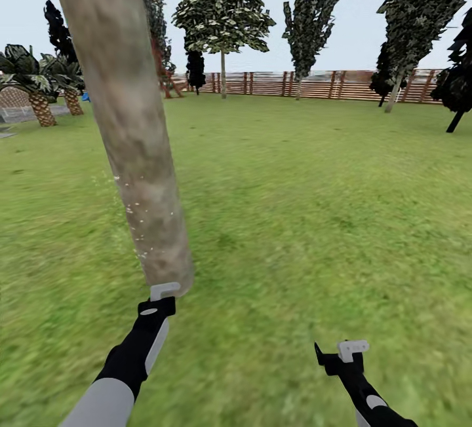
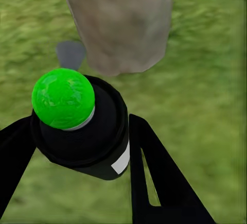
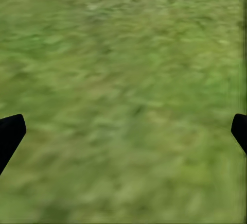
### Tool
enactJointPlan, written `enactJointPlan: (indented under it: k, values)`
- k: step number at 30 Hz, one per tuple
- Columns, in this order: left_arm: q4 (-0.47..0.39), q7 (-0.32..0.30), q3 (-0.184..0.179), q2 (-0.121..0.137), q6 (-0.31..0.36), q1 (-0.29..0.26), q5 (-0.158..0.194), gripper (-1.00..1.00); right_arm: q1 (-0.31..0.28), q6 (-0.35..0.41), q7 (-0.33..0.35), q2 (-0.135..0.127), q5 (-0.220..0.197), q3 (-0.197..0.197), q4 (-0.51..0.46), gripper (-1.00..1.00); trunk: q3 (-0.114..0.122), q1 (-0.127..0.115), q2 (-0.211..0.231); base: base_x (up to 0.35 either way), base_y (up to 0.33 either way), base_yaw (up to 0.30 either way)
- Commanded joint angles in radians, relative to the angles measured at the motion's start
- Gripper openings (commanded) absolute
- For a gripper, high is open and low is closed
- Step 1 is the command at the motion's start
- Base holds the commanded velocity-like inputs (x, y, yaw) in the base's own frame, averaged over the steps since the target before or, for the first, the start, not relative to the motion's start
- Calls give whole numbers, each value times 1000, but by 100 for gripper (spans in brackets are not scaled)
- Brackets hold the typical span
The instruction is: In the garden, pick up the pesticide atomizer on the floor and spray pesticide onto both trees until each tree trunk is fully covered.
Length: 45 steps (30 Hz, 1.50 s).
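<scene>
Left arm (image 1: pixel 124 365): light grey upper segment, black forearm with pale grey side stripe, small grey oval mark near wrist, white bracket at tip. Right arm (image 1: pixel 367 384): black, slimmer, white oval mark, white bracket on top. Gripper fingers (image 2: pixel 159 180) were flat black, one with triangular cut-out.

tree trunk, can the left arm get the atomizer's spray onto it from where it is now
Probably yes. The left gripper holds the pesticide atomizer aimed at the base of the tree trunk, with only grass between them. White specks on the trunk in the head view suggest pesticide is landing.
</scene>
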Motion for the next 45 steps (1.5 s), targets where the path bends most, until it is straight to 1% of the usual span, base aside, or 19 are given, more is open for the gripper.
enactJointPlan:
  k: [1,23,32,45]
  values:
    - [0,0,0,0,0,0,0,-100,0,0,0,0,0,0,0,100,0,0,0,100,-262,191]
    - [0,0,0,1,0,0,-1,-100,0,0,0,0,0,0,-1,100,0,0,0,99,-262,270]
    - [0,0,1,1,0,0,0,-100,0,0,0,0,0,0,0,100,0,0,0,96,-263,50]
    - [0,0,1,1,2,0,0,-100,0,0,0,0,0,0,-1,100,0,0,0,63,-268,243]
